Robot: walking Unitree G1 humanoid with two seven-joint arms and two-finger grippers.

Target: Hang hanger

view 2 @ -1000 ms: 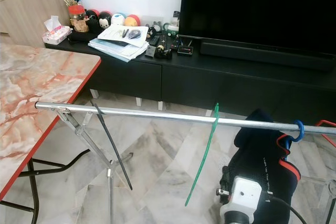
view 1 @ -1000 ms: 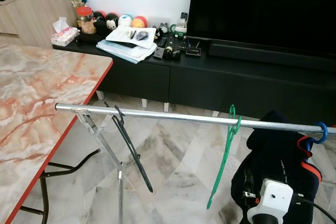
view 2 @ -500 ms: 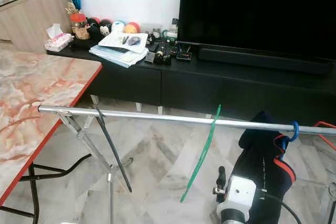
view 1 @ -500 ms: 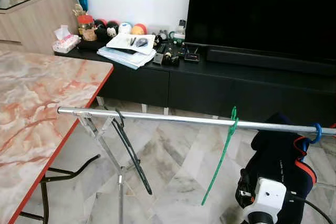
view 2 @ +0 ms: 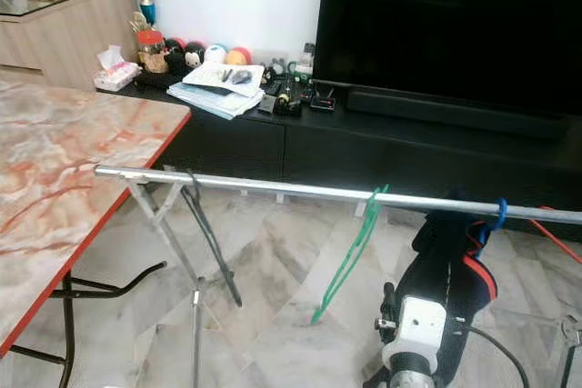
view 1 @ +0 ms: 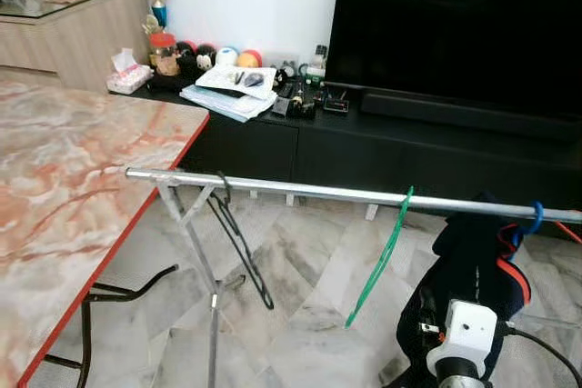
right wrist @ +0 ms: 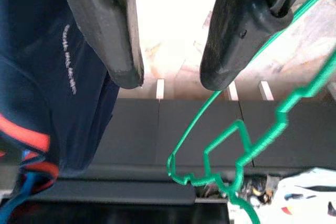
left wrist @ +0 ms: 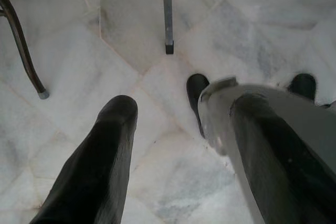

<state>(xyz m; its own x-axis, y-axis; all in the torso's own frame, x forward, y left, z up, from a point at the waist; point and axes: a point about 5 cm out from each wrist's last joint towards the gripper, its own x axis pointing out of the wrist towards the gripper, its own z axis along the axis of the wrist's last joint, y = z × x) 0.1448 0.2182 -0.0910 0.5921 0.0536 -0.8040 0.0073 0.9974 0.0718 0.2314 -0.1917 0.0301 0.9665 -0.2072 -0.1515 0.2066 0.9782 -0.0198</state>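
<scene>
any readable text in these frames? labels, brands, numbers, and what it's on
Nothing can be read.
White lettering on the dark blue garment hanging on the metal rail: too blurred to read.
Papers on the black TV cabinet: print too small.
Red-lidded jar label: too small.

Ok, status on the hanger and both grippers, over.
Green hanger hooked on the rail, swinging tilted. Right gripper open beside it, gripping nothing. Left gripper open, low over the floor. Dark jacket hangs alongside.

A metal rail on a folding stand carries a black hanger, a green hanger and a blue hanger holding a dark garment.
</scene>
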